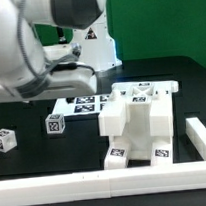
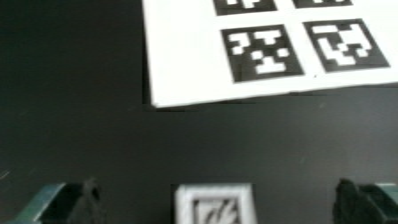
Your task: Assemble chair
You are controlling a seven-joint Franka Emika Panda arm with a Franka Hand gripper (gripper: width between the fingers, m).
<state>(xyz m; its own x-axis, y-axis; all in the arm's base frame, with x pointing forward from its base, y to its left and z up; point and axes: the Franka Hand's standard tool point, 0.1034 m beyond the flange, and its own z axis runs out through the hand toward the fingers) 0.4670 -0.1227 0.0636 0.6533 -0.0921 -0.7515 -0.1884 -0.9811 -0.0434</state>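
Observation:
The partly built chair (image 1: 143,123) is a stack of glossy white tagged blocks standing at the exterior view's right. Two small tagged cube legs lie loose on the black table, one (image 1: 54,123) just in front of the marker board (image 1: 81,105) and one (image 1: 4,139) at the far left. In the wrist view my gripper (image 2: 217,208) is open, with its dark fingertips (image 2: 63,205) spread wide. A cube leg (image 2: 217,205) lies on the table midway between them, untouched. The gripper hangs above the table. In the exterior view the arm hides its fingers.
The marker board also fills the wrist view's upper part (image 2: 267,45), close to the cube leg. A long white border rail (image 1: 97,182) runs along the table's near edge and up the exterior view's right side (image 1: 204,138). The robot's white base (image 1: 91,42) stands at the back.

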